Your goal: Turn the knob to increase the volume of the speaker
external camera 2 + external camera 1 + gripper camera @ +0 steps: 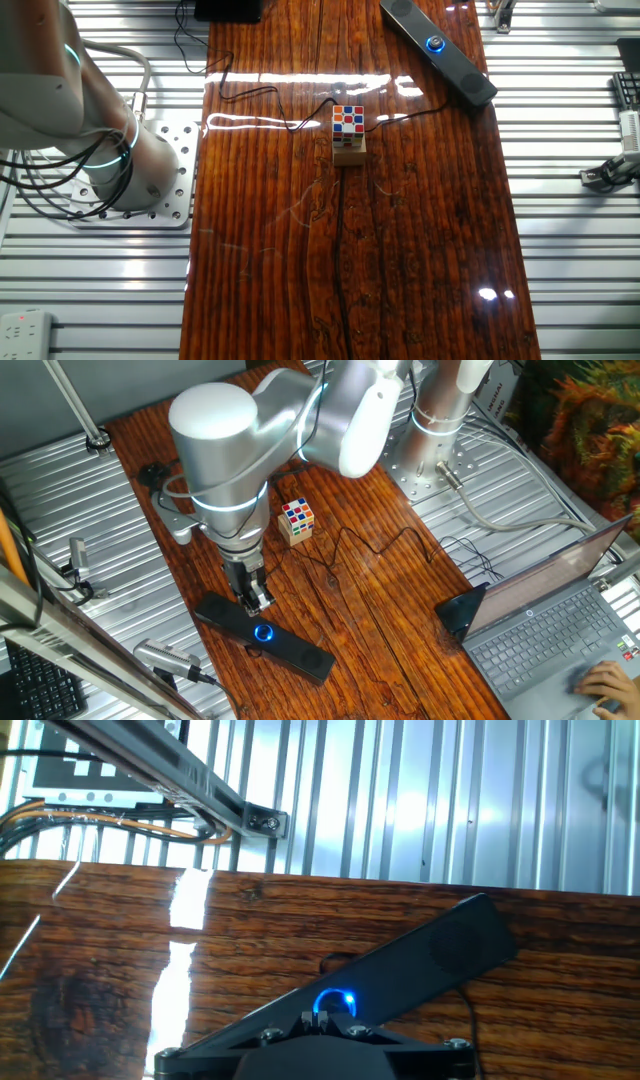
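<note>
The speaker [300,653] is a slim black bar lying slantwise near the edge of the wooden table, and it also shows in the other fixed view [462,74] and the hand view [440,955]. Its knob [263,631] glows blue at the middle of the bar [435,44] [335,1002]. My gripper [256,600] hangs a little above and just behind the knob, apart from it. In the hand view the gripper [325,1018] points at the knob with its two fingertips drawn together and nothing between them. The other fixed view does not show the gripper.
A colour cube on a wooden block [297,522] [348,131] stands mid-table, with a thin black cable [350,550] looping past it. An open laptop [560,625] with a person's hand [603,682] sits at the right. A metal bar [190,780] lies beyond the table edge.
</note>
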